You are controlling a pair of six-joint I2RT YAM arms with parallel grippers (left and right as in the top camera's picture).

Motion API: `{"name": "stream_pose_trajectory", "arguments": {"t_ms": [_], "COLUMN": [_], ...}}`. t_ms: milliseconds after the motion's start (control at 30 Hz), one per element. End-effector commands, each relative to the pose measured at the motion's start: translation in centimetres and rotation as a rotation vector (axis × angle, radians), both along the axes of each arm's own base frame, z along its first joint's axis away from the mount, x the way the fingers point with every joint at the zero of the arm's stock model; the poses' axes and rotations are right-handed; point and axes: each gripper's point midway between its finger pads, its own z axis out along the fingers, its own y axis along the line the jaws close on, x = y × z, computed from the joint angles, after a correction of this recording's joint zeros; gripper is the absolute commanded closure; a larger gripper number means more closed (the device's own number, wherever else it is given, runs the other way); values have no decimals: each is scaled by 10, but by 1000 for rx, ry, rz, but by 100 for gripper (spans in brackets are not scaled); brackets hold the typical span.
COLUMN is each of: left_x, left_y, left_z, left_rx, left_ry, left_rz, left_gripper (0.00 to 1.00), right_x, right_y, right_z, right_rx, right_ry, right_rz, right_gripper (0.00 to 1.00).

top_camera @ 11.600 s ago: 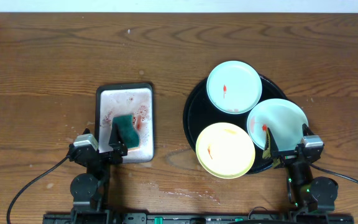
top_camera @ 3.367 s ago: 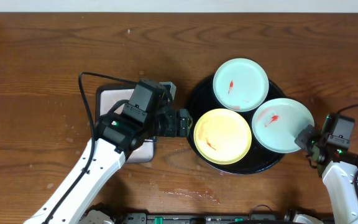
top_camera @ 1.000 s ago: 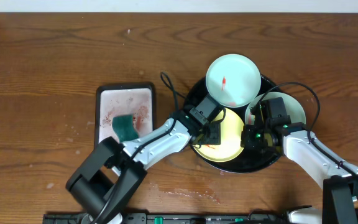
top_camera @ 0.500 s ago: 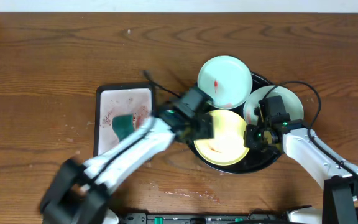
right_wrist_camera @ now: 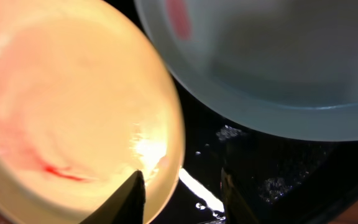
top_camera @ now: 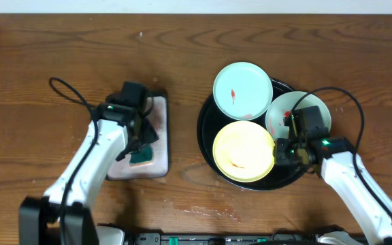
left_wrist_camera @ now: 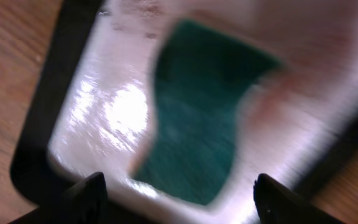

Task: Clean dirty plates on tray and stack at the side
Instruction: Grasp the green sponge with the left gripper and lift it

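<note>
Three plates lie on the round black tray [top_camera: 205, 122]. One is a mint-blue plate [top_camera: 242, 90] with a red smear at the tray's top. A second mint-blue plate [top_camera: 298, 112] on the right is partly under my right arm. The third, a yellow plate [top_camera: 242, 151], sits at the front with an orange streak. My right gripper [top_camera: 278, 151] is open. Its jaws straddle the right rim of the yellow plate [right_wrist_camera: 73, 112], one finger over the plate and one over the black tray [right_wrist_camera: 278, 168]. My left gripper [top_camera: 141, 139] hangs open over the green sponge [left_wrist_camera: 201, 124].
The sponge [top_camera: 141, 156] lies on a small silver tray [top_camera: 156, 116], wet and stained pink, left of the black tray. In the right wrist view, the second mint-blue plate [right_wrist_camera: 272, 56] overlaps the edge of the yellow one. Bare wooden table surrounds both trays.
My left arm has swung from the yellow plate back left over the silver tray and its jaws have narrowed. My right gripper's jaws have narrowed at the yellow plate's rim. The top blue plate slid left.
</note>
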Motion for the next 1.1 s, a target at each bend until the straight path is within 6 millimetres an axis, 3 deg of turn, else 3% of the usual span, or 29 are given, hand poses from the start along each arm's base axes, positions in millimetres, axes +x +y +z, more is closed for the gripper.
{"name": "stream_pose_trajectory", "arguments": {"t_ms": [0, 133, 300, 367, 600, 700, 767, 867, 1067], "left_x": [-9, -5, 1, 3, 16, 17, 13, 4, -7], "left_y": [19, 20, 2, 0, -2, -2, -2, -1, 0], "left_z": [-35, -58, -70, -65, -21, -4, -1, -10, -50], "left_rx": [25, 14, -85, -95, -98, -101, -100, -98, -96], "left_ry": [83, 121, 127, 119, 16, -35, -33, 3, 51], "left_rz": [21, 27, -37, -49, -118, -120, -120, -118, -115], "left_gripper": [28, 45, 92, 93, 92, 51, 40, 36, 37], "right_x": [3, -3, -9, -12, -16, -16, -18, -20, -20], "right_y": [11, 10, 9, 8, 6, 6, 6, 5, 5], "right_z": [15, 11, 9, 7, 2, -2, -6, -11, -13], "right_rx": [50, 48, 42, 39, 31, 30, 26, 21, 19], "right_ry": [-37, -9, 20, 32, 59, 77, 95, 115, 124], "right_rz": [50, 50, 49, 48, 24, 21, 20, 20, 20], "right_gripper": [60, 59, 59, 59, 53, 39, 25, 17, 16]}}
